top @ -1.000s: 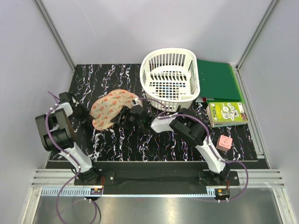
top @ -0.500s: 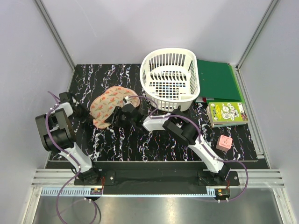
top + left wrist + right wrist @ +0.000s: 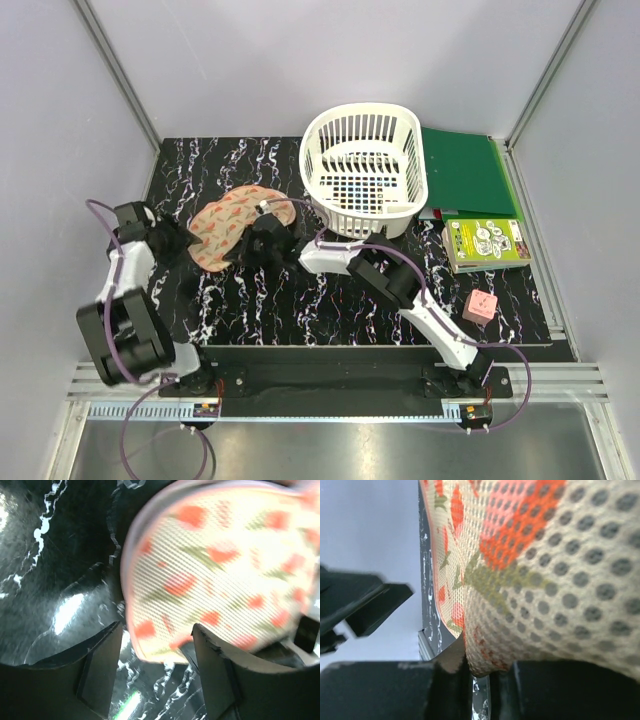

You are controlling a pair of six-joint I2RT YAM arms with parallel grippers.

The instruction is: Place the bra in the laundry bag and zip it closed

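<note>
The laundry bag (image 3: 225, 224), peach-pink with a flower print, lies flat on the black marbled mat left of centre. My left gripper (image 3: 181, 241) stands open at the bag's left end; in the left wrist view the bag's (image 3: 220, 565) rounded edge sits just beyond the gap of the gripper (image 3: 157, 680), touching neither finger. My right gripper (image 3: 262, 241) is at the bag's right side. In the right wrist view it (image 3: 485, 680) is shut on a fold of the bag's mesh (image 3: 545, 555). The bra is hidden.
A white slotted basket (image 3: 365, 170) stands just right of the bag at the back. A green folder (image 3: 465, 170), a small book (image 3: 487, 243) and a pink cube (image 3: 482, 306) lie on the right. Grey walls close in the mat on three sides.
The left gripper has opened and let go of the bag's left edge, and its arm has swung. The right gripper slid left and shut on the bag.
</note>
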